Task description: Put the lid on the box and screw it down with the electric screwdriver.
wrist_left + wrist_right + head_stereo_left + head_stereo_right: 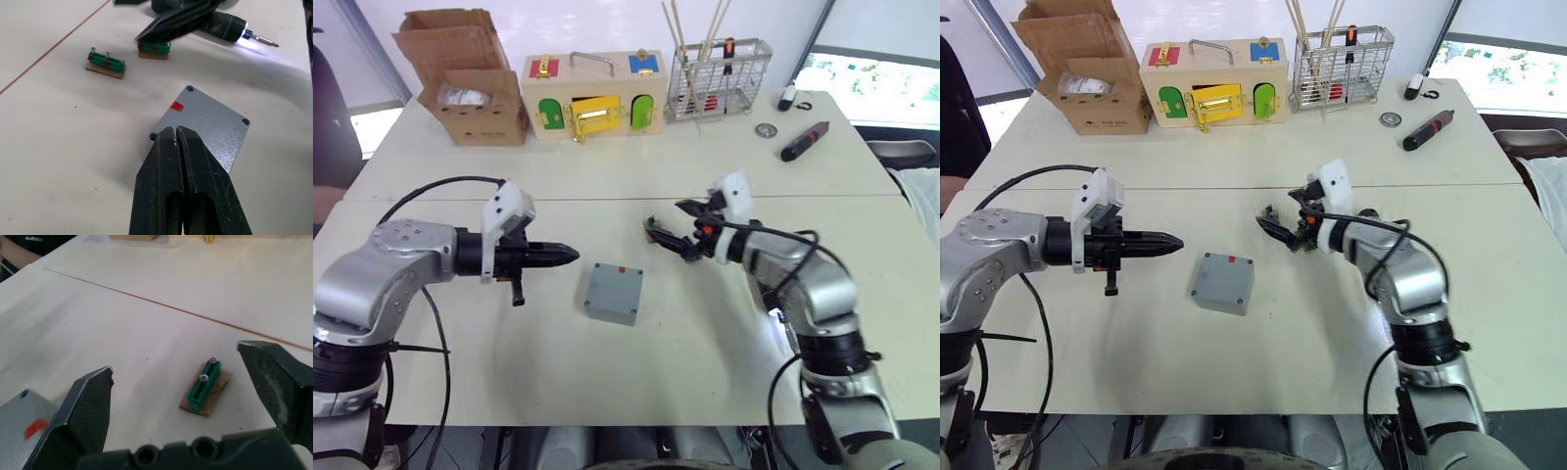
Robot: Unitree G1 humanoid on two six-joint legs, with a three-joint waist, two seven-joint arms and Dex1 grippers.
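Tbl (460, 372), near half, approx. centre: grey box (607, 311) sits flat, lid (210, 122) on top and flush w/ the box outline, red mark on the lid face near its far edge. There is a dark dot at each lid corner; cannot tell whether these are screws or bare holes. L gripper (176, 129): fingers pressed tog., nothing between them, held horiz. above the tbl just left of the box, tips aimed at it, not touching. R gripper (175, 357): fingers spread wide, empty, low over the tbl to the right of and beyond the box. A small green terminal piece on a brown pad (205, 389) lies on the tbl betw. its fingers, untouched. A 2nd like piece (105, 63) lies near it on the side towards the R arm. Electric screwdriver (227, 27): low at the tbl surface beside the R arm, towards the near edge, tip light on, bit bare, in neither gripper; cannot tell if it rests on the tbl. Far edge, L to R: cardboard carton (465, 78) at far-left corner, wooden latch box (592, 98), wire basket (720, 78) w/ sticks. Towards far-right corner: small black-and-red screwdriver (805, 140).
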